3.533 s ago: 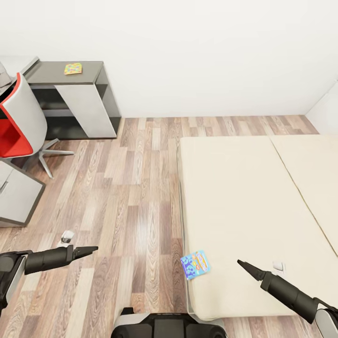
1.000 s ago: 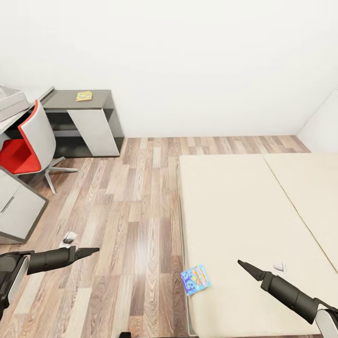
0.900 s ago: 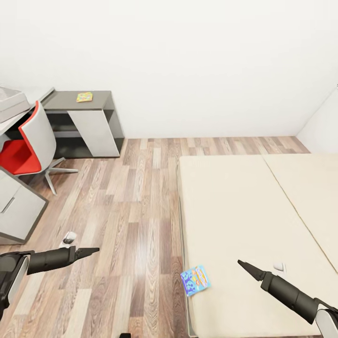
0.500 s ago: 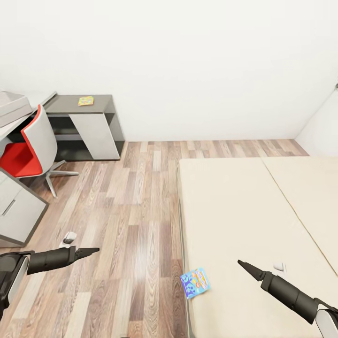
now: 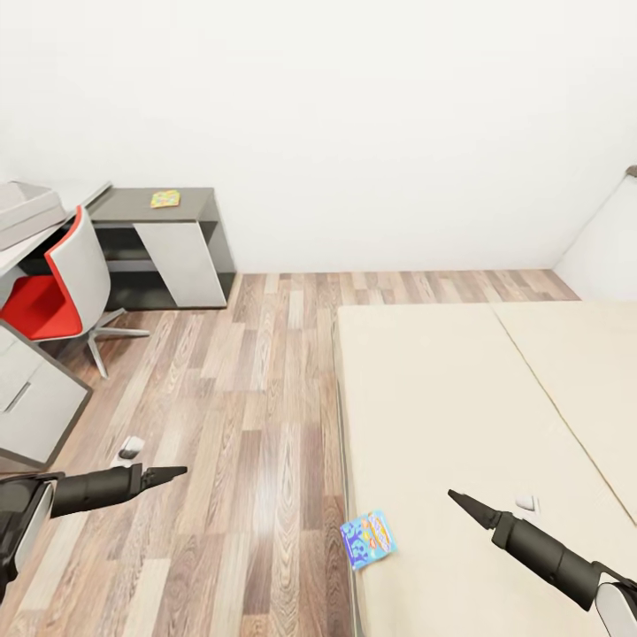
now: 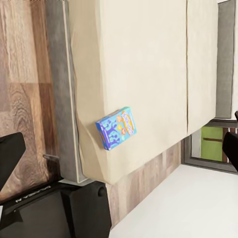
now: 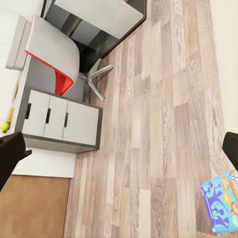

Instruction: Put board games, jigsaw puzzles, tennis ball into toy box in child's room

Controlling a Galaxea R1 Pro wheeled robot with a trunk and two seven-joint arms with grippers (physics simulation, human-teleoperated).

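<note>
Two grippers are what I steer here, and both hang low in my head view: the left gripper [image 5: 172, 471] over the wood floor [image 5: 257, 416], the right gripper [image 5: 460, 502] over the bed [image 5: 442, 398]. From the head camera each looks drawn to a dark point, yet each wrist camera shows its dark fingertips at opposite edges of the frame, well apart with nothing between them, so I read both as released. The light blue board game [image 5: 368, 538] lies flat at the bed's near corner, between my two grippers and nearer the right one, touching neither. Farther out, a jigsaw puzzle [image 5: 165, 198] sits on the dark grey side unit [image 5: 190, 208] by the wall, beside the red chair [image 5: 53, 292], with the toy box [image 5: 26, 205] on the table [image 5: 49, 232].
</note>
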